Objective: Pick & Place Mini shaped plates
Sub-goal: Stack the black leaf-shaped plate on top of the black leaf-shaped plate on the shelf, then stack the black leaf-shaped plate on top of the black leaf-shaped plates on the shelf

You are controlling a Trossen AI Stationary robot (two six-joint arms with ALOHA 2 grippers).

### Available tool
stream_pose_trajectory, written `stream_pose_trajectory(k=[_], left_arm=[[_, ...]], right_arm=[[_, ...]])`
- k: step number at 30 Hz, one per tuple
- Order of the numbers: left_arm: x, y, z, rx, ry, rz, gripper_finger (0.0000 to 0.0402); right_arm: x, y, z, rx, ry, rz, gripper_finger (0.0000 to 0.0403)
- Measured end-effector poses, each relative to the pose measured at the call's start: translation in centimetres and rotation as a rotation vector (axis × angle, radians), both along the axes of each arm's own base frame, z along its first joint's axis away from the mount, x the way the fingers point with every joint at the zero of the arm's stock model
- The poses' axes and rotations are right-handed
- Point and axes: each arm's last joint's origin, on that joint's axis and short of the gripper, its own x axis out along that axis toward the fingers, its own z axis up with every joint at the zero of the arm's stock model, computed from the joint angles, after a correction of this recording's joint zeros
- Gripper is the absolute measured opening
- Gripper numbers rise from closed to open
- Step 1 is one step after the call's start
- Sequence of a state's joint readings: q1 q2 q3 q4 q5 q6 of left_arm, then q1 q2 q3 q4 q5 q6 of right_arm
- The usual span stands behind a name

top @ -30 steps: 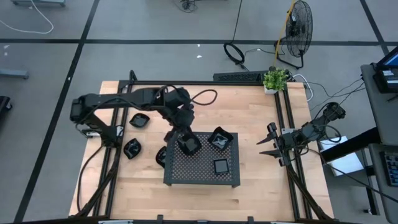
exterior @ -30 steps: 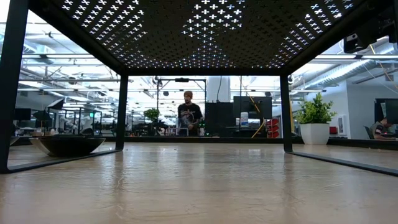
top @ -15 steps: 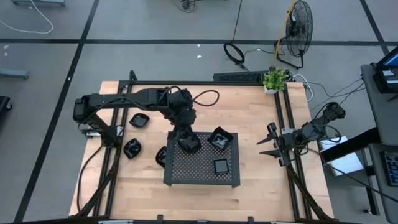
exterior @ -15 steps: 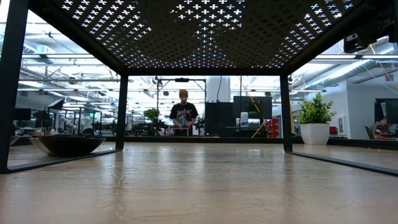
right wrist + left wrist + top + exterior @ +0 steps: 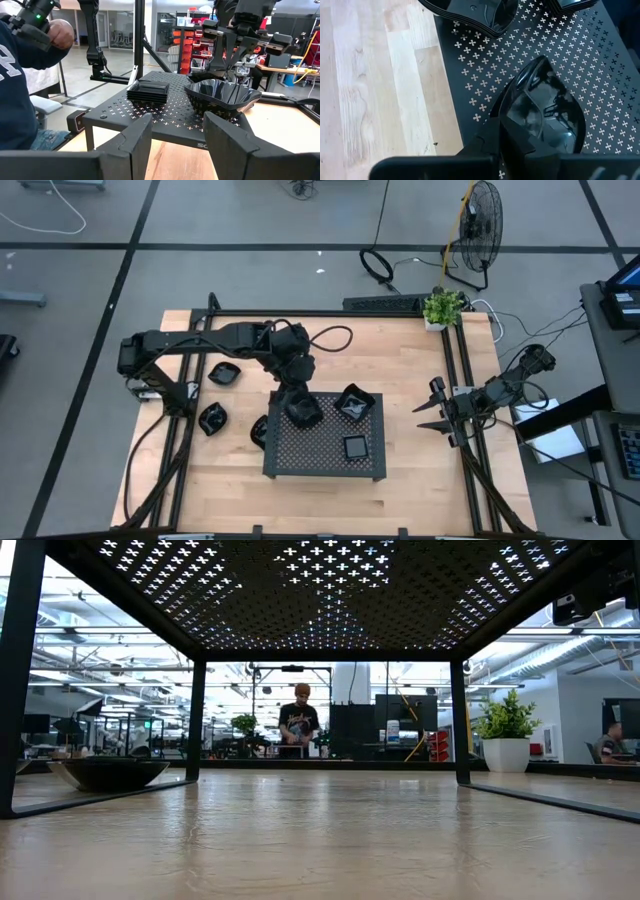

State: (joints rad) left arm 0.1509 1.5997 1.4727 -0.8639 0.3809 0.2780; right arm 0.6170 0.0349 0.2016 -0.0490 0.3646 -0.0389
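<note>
Over the last second the left gripper (image 5: 303,388) has lowered its mini plate (image 5: 546,116) a little over the tray (image 5: 325,465) and settled low above the perforated top, clamped tight on the plate's rim. Release looks close. Other plates (image 5: 212,418) wait on the counter (image 5: 420,490) beside the tray. The right gripper (image 5: 432,412) idles, spread wide, well off the tray.

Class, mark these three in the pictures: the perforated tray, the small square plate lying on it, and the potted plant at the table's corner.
perforated tray (image 5: 315,450): high view, bare patch of its top.
small square plate (image 5: 355,447): high view, its centre.
potted plant (image 5: 443,306): high view, its green leaves.
</note>
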Motion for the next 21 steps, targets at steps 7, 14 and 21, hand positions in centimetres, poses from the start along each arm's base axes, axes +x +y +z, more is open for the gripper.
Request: stream_pose_trajectory(k=[7,14,21], left_arm=[[0.0,0.09,-0.03,0.018,0.011,0.037,0.0036],[0.0,0.1,-0.03,0.021,0.012,0.043,0.0042],[-0.59,0.29,0.6,0.076,0.02,0.137,0.0042]], right_arm=[[0.0,0.0,0.0,0.0,0.0,0.0,0.0165],[0.0,0.0,0.0,0.0,0.0,0.0,0.0165],[0.0,0.0,0.0,0.0,0.0,0.0,0.0165]])
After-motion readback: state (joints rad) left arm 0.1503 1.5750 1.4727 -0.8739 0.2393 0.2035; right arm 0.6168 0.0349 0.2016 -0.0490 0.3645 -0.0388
